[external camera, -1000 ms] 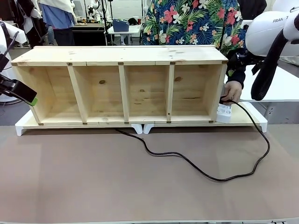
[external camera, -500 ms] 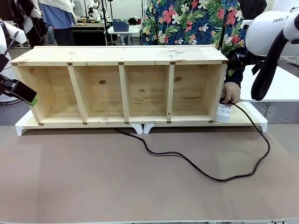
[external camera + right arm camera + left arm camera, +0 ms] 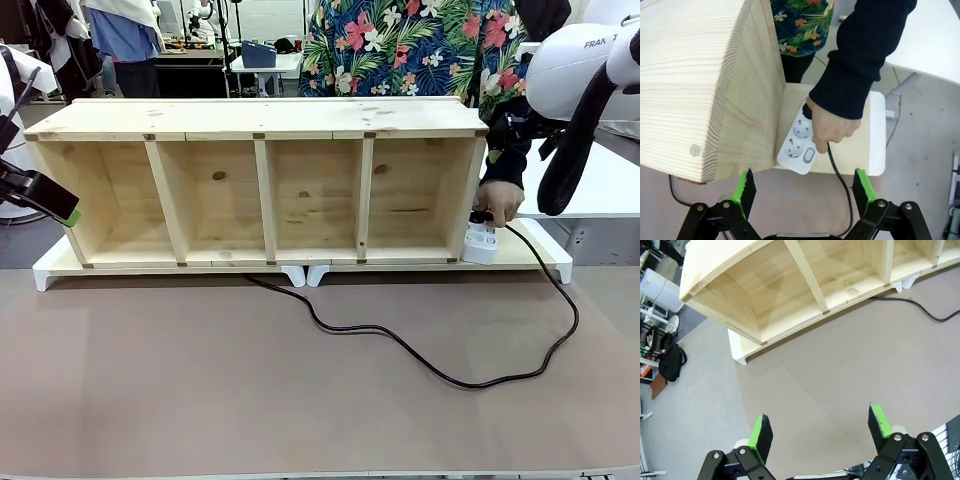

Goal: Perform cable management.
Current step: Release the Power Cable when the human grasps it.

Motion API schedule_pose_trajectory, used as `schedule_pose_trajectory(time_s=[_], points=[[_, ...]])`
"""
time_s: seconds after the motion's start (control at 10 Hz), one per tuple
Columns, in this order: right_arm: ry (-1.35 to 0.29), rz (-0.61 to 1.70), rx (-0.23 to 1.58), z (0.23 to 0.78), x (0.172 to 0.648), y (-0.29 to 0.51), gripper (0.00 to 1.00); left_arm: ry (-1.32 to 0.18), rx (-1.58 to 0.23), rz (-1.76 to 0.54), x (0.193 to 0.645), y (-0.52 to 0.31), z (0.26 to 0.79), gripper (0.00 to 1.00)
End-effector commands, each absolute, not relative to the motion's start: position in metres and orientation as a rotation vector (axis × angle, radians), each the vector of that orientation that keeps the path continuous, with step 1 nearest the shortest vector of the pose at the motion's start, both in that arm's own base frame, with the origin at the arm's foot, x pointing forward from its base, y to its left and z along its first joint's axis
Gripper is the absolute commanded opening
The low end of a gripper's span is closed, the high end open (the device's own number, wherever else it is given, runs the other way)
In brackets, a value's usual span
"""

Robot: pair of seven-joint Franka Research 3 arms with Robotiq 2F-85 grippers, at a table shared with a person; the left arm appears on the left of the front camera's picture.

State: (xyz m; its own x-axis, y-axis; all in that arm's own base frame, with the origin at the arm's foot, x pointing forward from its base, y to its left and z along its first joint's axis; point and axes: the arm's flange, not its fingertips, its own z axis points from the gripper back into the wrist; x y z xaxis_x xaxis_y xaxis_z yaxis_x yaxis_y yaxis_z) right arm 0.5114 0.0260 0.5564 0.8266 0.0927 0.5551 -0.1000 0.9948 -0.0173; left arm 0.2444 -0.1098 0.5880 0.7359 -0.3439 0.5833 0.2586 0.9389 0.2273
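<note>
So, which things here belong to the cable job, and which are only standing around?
Job:
- cable
- power strip, where the person's hand is at the plug

Standing around:
- wooden shelf
- white risers
- brown mat

Four-bay wooden shelf point(image 3: 265, 180) lies on white risers point(image 3: 306, 274) at 12 o'clock of the counter point(image 3: 200, 390). Person's hand point(image 3: 499, 200) at 3 o'clock sits on the plug at the white power strip point(image 3: 481, 242). Black cable point(image 3: 440, 372) loops from there across the counter toward the shelf's middle. Left claw point(image 3: 66, 214) hangs at 9 o'clock.
</note>
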Motion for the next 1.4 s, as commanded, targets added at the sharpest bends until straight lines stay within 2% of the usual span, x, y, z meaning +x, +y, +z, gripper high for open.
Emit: schedule_pose_trajectory(time_s=[0.0, 1.3], points=[[-0.585, 0.096, 0.014, 0.5556, 0.5115, 0.0261, 1.0, -0.668, 0.138, -0.336, 0.2456, -0.1094, 0.5881, 1.0], [-0.585, 0.096, 0.014, 0.5556, 0.5115, 0.0261, 1.0, -0.668, 0.138, -0.336, 0.2456, -0.1094, 0.5881, 1.0]])
